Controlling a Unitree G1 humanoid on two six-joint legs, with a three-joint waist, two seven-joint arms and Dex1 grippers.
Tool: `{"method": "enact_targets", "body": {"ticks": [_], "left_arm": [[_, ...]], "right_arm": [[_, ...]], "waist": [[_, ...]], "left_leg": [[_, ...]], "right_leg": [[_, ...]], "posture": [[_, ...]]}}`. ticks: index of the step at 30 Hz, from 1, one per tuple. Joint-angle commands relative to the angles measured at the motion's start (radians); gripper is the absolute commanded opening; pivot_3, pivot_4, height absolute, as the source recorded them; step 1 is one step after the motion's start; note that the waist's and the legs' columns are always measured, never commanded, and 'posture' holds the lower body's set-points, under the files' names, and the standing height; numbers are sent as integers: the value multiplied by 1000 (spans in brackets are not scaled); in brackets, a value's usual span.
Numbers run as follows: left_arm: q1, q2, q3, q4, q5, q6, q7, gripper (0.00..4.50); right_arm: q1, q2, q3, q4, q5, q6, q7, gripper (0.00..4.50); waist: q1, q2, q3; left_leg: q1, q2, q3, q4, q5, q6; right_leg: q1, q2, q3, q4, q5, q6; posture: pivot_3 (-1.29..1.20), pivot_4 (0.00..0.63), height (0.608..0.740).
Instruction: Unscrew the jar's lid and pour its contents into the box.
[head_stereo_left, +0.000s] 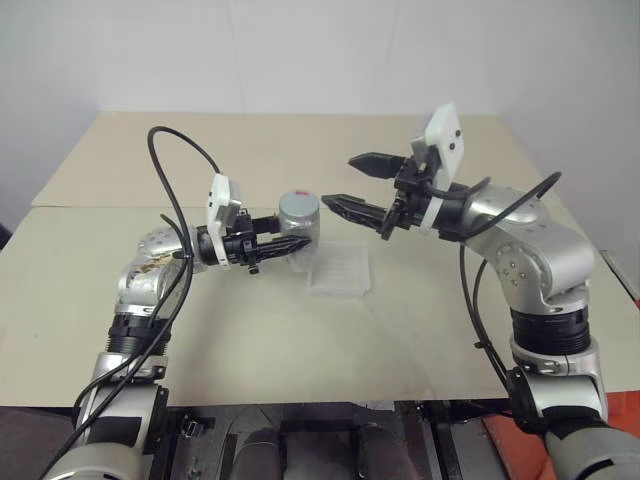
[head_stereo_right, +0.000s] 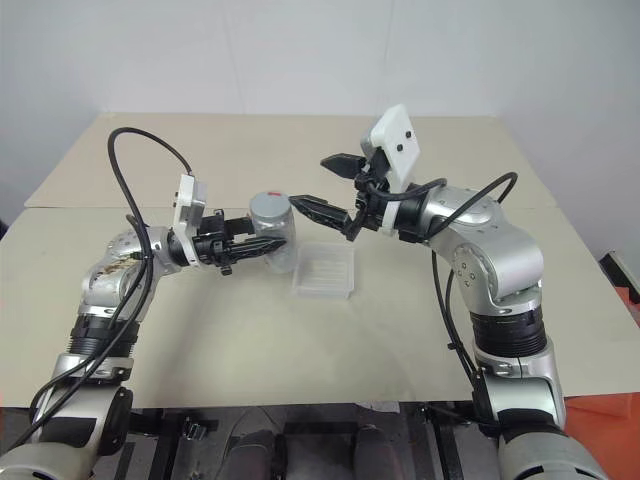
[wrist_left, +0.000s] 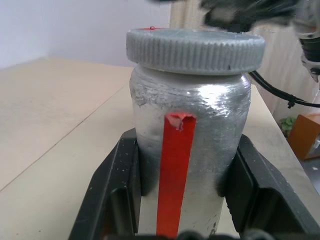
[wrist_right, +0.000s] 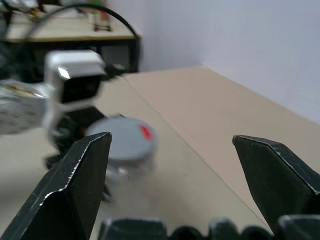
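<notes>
A: Is there any writing for you to read on the jar (wrist_left: 190, 125)?

B: None that you could make out; you get a red strip (wrist_left: 174, 175) running up its silvery, crinkled side, torn at the top end, and a small red mark on the lid (wrist_right: 124, 138); no brand shows.

A: And how does the jar look to you?

B: Upright; a short silver cylinder with rounded shoulders; the grey lid sits on it, ribbed round the edge and wider than the body.

A: Where is it against your end effectors?

B: Your left end effector (head_stereo_left: 285, 243) is clenched on the jar's lower body, a black finger on each side, pointing level across the tabletop (head_stereo_left: 120, 170); the jar is held above the tabletop, just beside the box (head_stereo_left: 338, 271), which lies flat and clear by it; your right end effector (head_stereo_left: 358, 183) is released, fingers spread wide, one tip near the lid's rim and the other higher and well apart; it does not touch the lid.
</notes>
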Motion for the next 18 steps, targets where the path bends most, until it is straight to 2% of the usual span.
{"method": "enact_targets", "body": {"ticks": [1,8,18], "left_arm": [[-48,-15,-3,10,7,-32,-3,1861],[-57,-15,-3,21,9,-37,-23,1861],[-29,12,12,-14,-4,-26,-25,1861]], "right_arm": [[-44,32,29,-46,16,4,-3,4486],[-112,112,133,67,-95,-30,-57,4486],[-124,127,110,141,-148,-59,-65,4486]], "waist": [[0,0,0],[-4,0,0],[-1,0,0]], "left_leg": [[0,0,0,0,0,0],[0,0,0,0,0,0],[-1,0,0,0,0,0]], "right_leg": [[0,0,0,0,0,0],[0,0,0,1,0,0],[0,0,0,2,0,0]], "posture": [[0,150,740],[0,150,740],[0,150,740]]}}
